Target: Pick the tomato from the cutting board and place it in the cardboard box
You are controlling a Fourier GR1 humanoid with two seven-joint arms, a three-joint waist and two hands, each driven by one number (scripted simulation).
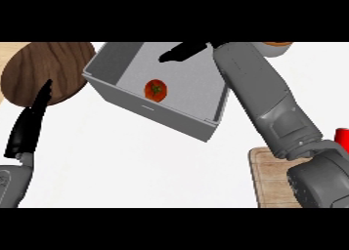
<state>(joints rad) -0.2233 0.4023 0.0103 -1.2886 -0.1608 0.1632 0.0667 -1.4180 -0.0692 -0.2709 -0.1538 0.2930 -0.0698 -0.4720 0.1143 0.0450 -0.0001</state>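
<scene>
Right hand point(183, 52) extended forward, fingers relaxed, left hand point(29, 128) resting, straight.

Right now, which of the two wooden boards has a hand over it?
The dark round board at the left, under the left hand. The light cutting board lies lower right.

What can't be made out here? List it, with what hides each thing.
- Cutting board, head view: mostly hidden by the right forearm and cut by the lower edge.
- Red object: cut by the right edge; cannot tell what it is.
- Object at top right: cut by the top edge.
- Right hand over the box: only dark fingers show; the tomato lies inside.
</scene>
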